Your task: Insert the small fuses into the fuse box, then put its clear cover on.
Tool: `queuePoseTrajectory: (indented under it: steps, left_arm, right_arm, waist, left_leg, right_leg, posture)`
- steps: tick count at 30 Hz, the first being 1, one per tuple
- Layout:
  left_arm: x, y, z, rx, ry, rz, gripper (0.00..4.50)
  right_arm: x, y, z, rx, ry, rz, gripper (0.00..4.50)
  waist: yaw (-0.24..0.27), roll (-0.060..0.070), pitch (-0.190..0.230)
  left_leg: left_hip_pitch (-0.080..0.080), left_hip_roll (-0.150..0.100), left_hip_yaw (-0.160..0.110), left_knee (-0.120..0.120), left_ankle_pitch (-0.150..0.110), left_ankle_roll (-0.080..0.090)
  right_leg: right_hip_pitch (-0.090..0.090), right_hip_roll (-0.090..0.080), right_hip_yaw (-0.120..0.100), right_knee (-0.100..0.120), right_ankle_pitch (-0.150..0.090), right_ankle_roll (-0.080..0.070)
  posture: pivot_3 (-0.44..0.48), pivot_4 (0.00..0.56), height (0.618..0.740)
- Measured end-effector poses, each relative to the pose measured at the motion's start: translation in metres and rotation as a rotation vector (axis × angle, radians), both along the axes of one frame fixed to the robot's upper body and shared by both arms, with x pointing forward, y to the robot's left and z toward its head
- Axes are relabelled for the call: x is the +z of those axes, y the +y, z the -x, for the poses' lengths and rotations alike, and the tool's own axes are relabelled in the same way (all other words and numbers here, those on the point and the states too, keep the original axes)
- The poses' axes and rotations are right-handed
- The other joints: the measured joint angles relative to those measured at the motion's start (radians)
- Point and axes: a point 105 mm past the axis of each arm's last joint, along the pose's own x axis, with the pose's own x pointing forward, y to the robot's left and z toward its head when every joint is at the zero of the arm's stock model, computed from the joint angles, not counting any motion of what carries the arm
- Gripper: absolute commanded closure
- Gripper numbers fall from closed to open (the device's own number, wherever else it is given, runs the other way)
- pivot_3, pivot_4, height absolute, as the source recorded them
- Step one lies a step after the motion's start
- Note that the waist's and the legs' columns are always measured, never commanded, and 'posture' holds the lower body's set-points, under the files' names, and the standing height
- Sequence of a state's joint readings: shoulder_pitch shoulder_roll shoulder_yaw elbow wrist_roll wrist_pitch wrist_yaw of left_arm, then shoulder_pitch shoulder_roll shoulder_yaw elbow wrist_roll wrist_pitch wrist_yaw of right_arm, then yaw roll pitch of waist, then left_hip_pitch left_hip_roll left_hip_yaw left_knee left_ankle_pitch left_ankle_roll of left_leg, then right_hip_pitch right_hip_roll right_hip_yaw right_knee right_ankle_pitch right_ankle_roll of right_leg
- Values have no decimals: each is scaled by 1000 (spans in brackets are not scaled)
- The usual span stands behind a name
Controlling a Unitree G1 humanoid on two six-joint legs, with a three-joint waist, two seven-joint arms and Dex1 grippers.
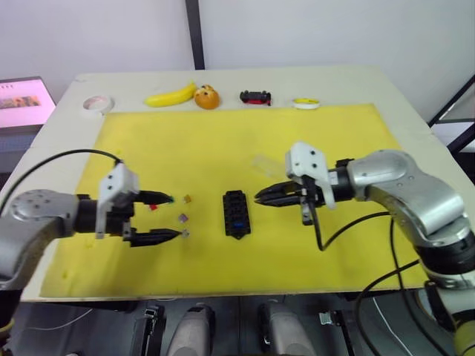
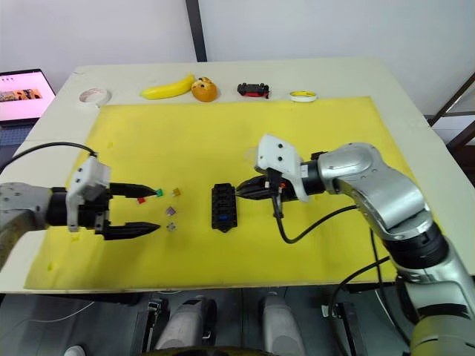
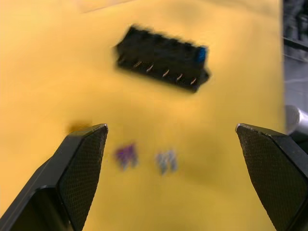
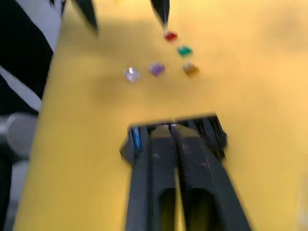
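Yellow mat (image 1: 223, 141) covering most of a pale tabletop (image 1: 401, 96), with a white wall behind. At the middle of the mat lies the fuse box (image 1: 236, 213), a black block with two rows of slots; one blue fuse (image 1: 238, 224) sits in a slot near its close end, and the other slots look unfilled so far as can be told. To the robot's left of the box, five small fuses lie loose on the mat, near one another but apart: red (image 1: 154, 207), green (image 1: 171, 199), amber (image 1: 187, 198), purple (image 1: 182, 218) and pale clear (image 1: 185, 233). The clear cover (image 1: 265, 164) rests on the mat beyond the box and to its right, just behind the right arm.

Left pincer (image 1: 173, 216): fingers spread wide apart, holding nothing, its tips just beside the loose fuses, the far finger tip by the green one and the near finger tip by the pale one. Right pincer (image 1: 259, 198): fingers pressed together, tips just beside the right edge of the fuse box; in the right wrist view they lie over the box's slots, and no fuse can be made out between them.

Along the far edge of the tabletop, off the mat: a tape roll (image 1: 96, 103), a banana (image 1: 170, 96), an orange round object (image 1: 207, 97), a black-and-red toy car (image 1: 255, 97) and a small yellow-and-white item (image 1: 306, 103). A lit screen (image 1: 24, 101) stands at the far left.
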State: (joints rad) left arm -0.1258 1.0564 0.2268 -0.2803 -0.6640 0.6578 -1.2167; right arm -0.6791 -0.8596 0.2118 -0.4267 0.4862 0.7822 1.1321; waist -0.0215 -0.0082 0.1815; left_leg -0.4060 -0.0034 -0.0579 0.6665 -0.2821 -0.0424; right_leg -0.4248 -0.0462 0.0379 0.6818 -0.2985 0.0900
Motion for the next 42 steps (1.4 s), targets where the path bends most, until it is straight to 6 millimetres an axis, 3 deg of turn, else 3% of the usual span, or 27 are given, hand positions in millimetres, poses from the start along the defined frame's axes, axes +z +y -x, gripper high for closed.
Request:
queuePoseTrajectory:
  steps: [5,8,11,16,22,26,29,36,42]
  left_arm:
    - [1,56,6,153,94,-52,0]
    - [-1,92,9,250,113,-127,0]
    - [3,110,10,288,92,-145,0]
    - [1,121,13,296,92,-166,0]
    - [6,120,9,285,66,-171,0]
    - [6,112,1,267,39,-144,0]
    - [2,98,-5,260,81,-39,0]
    - [-16,60,2,293,449,230,0]
    - [-15,54,-11,439,709,502,0]
  right_arm:
    - [5,-34,-2,-31,-28,73,39]
    - [0,-65,-7,-106,-7,139,39]
    - [3,-94,-9,-167,-18,190,39]
    - [5,-128,-10,-254,-20,239,39]
    - [2,-145,-8,-306,-13,256,39]
    - [9,-131,-12,-279,-72,226,39]
    - [17,-99,-17,-199,-131,171,39]
    - [34,-18,-26,-104,-146,5,39]
    - [29,15,-15,-41,-117,-23,39]
  waist:
    - [3,0,0]
    - [4,0,0]
    - [4,0,0]
    - [2,0,0]
    - [2,1,1]
    - [-1,1,1]
    - [-5,1,1]
    - [-18,1,1]
    - [-16,0,0]
  left_leg:
    - [0,0,1,0,0,0]
    - [0,0,2,0,0,0]
    - [0,0,3,0,0,0]
    - [0,0,3,0,0,0]
    - [0,1,3,0,0,0]
    - [0,1,3,0,0,0]
    - [0,1,3,0,0,0]
    - [-2,0,0,0,0,0]
    - [-2,-1,-2,2,0,0]
  right_leg:
    - [0,0,0,-1,0,0]
    - [0,-1,0,-1,0,0]
    - [0,-1,0,-1,0,0]
    - [0,-1,0,-1,0,0]
    - [0,-1,0,-1,0,0]
    - [0,0,1,0,0,0]
    - [-1,0,1,1,0,0]
    - [-2,0,0,2,0,0]
    - [-2,-1,-1,3,0,0]
  posture:
    - [0,150,740]
    - [0,150,740]
    - [0,150,740]
    - [0,150,740]
    - [0,150,740]
    - [0,150,740]
    - [0,150,740]
    - [0,150,740]
    - [0,150,740]
